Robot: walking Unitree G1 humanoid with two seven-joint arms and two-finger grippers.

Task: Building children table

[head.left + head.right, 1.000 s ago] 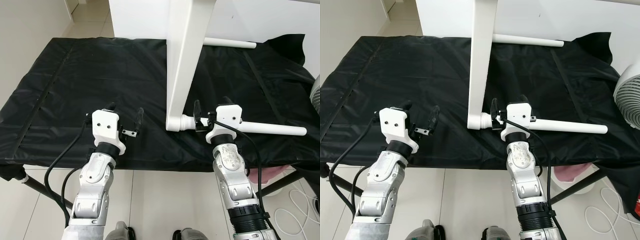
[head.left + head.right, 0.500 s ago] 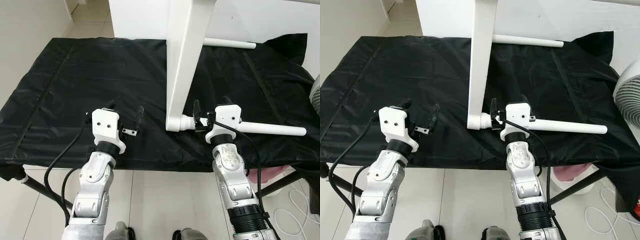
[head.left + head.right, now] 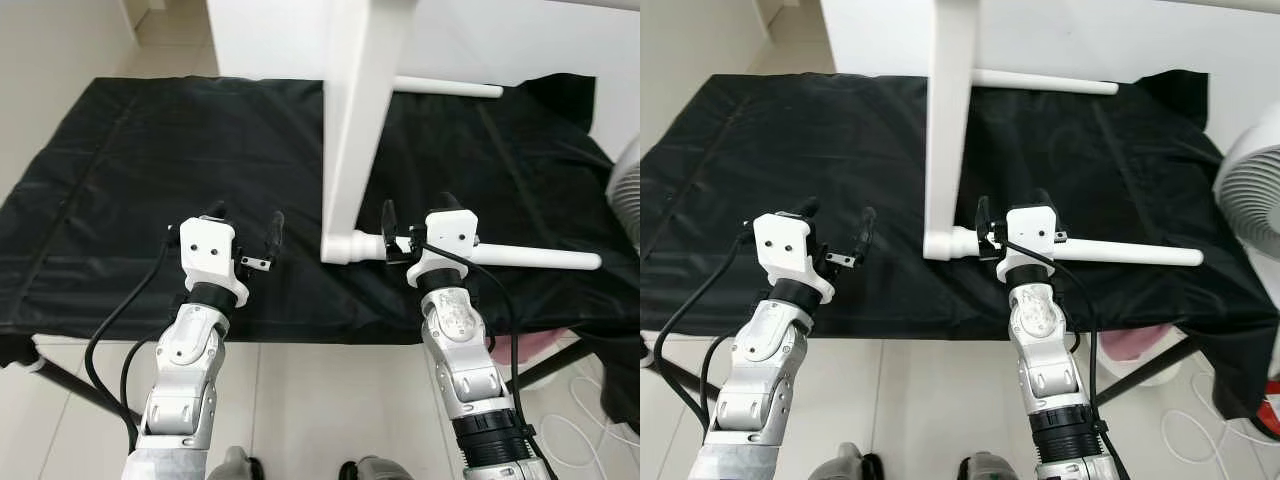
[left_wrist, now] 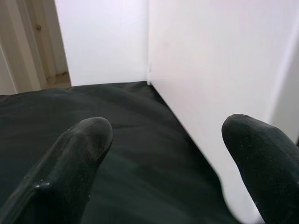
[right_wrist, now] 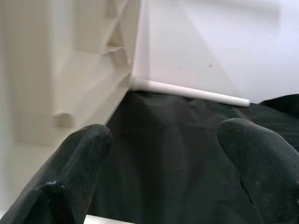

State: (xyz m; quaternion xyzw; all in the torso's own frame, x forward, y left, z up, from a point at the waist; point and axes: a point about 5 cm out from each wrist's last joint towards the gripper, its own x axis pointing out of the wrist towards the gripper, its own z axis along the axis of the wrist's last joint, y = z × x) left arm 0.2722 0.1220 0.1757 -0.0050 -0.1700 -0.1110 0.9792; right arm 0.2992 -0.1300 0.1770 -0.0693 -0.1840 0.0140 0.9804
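White table leg lies on the black-covered table, long axis 3 to 9 o'clock, its 9 o'clock end butted into the upturned white table frame. Right gripper sits over the leg near that joint, jaws open, gripping nothing. Left gripper hovers at 9 o'clock of the frame, jaws open, empty. Right arm is nearer.

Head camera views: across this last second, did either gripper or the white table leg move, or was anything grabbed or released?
Nothing was grabbed or released. The whole picture slid slightly, which is the camera moving. The right gripper stays open above the near white leg close to its joint with the tabletop panel, and the left gripper stays open over the black cloth.
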